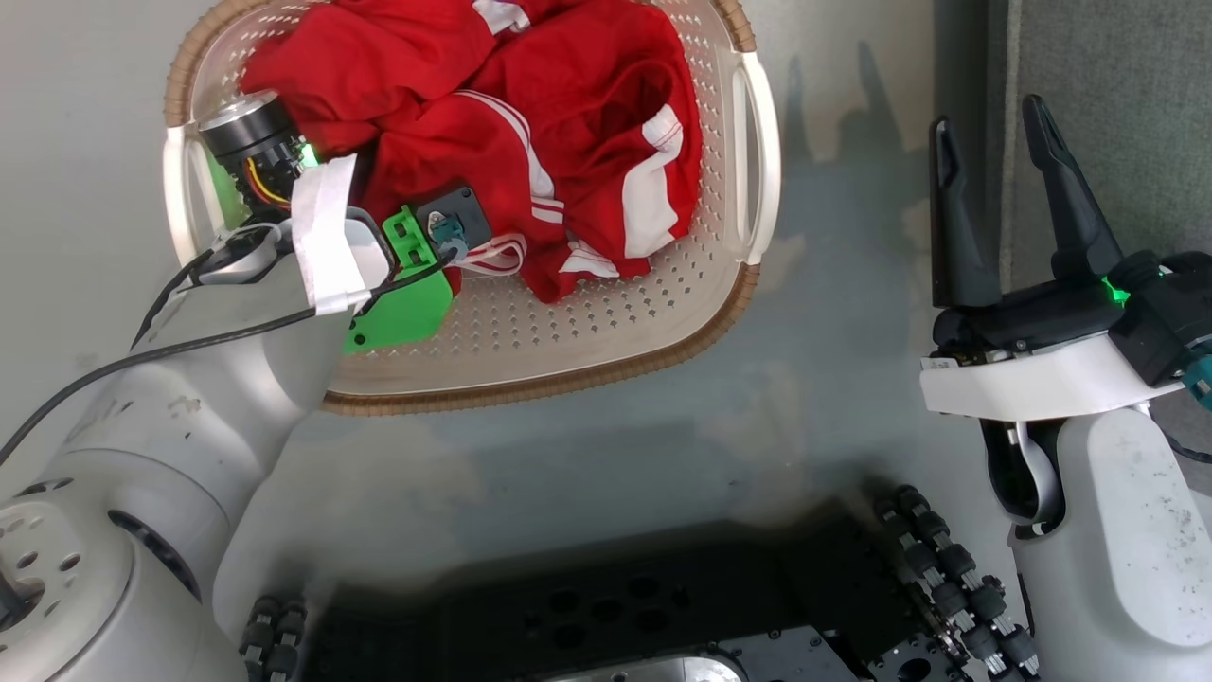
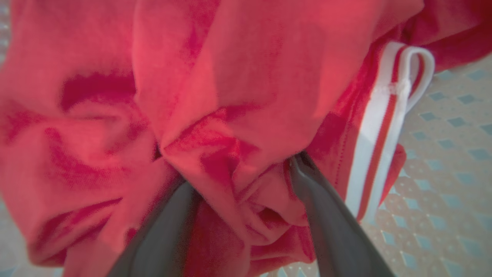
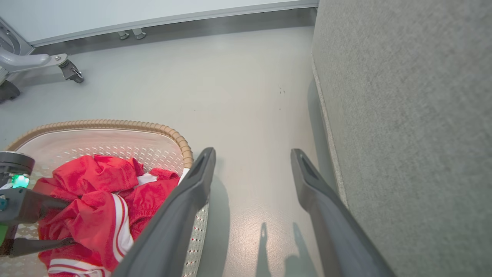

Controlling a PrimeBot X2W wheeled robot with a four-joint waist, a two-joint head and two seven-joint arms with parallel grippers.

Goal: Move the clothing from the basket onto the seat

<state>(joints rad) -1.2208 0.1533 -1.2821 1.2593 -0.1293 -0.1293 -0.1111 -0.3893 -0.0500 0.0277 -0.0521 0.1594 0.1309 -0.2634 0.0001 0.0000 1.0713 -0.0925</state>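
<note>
Left gripper [image 2: 242, 171], jaws apart, straddles clothing [image 2: 230, 77] for pickup.
Right gripper [image 1: 986, 112], open at right, keeps clear of basket [image 1: 530, 388].

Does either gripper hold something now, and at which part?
Nothing yet: the open left gripper straddles a bunched fold of bright red soft clothing; the right gripper is empty.

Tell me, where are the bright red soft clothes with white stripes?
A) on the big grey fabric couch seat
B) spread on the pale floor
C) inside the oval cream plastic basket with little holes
C: the red striped clothes lie bunched inside the cream perforated basket, the left gripper straddling a fold.
</note>
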